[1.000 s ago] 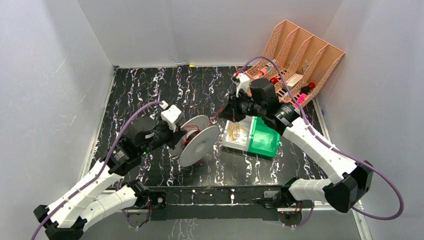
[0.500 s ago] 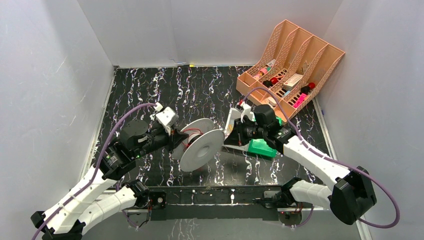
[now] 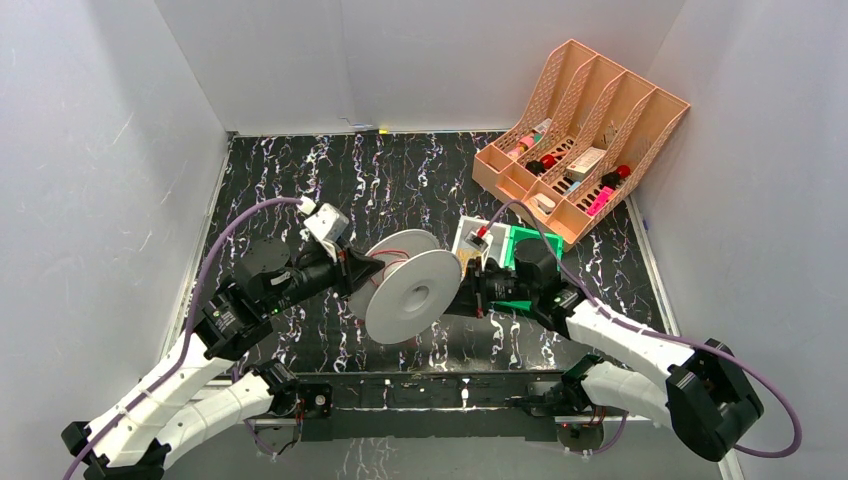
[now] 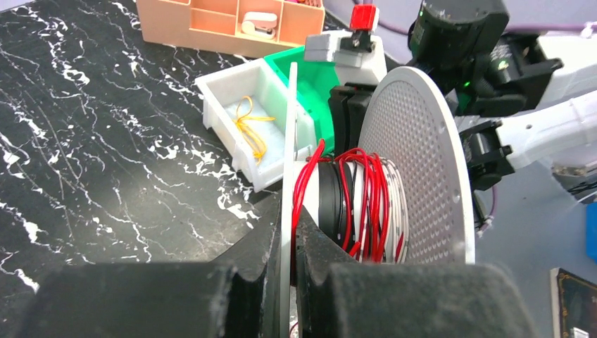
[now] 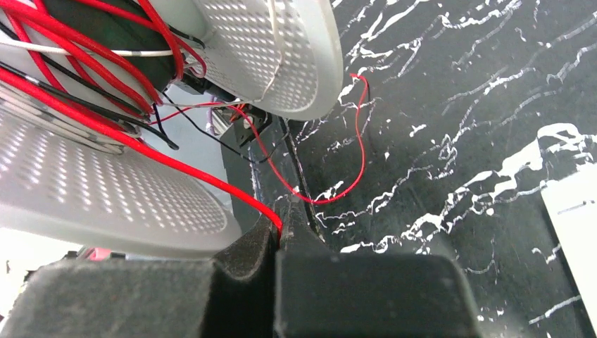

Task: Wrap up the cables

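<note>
A white spool (image 3: 412,293) with two perforated discs is held above the table's middle, with red, white and black cables (image 4: 362,197) wound on its core. My left gripper (image 3: 350,272) is shut on the rim of one disc (image 4: 287,211), the jaws on either side of it. My right gripper (image 3: 466,295) is right of the spool and is shut on a red cable (image 5: 211,182) that runs from its jaws up to the spool's core. A thin red wire (image 5: 355,148) hangs loose over the table.
A white tray (image 4: 243,116) with a yellow tie and a green bin (image 3: 520,262) sit right of the spool, behind my right arm. A pink divided organizer (image 3: 580,135) with small items stands at the back right. Grey walls enclose the black marbled table (image 3: 290,190).
My right gripper came down and toward the front from the organizer side to just right of the spool, bringing the red cable. My left gripper lifted the spool a little up and to the right.
</note>
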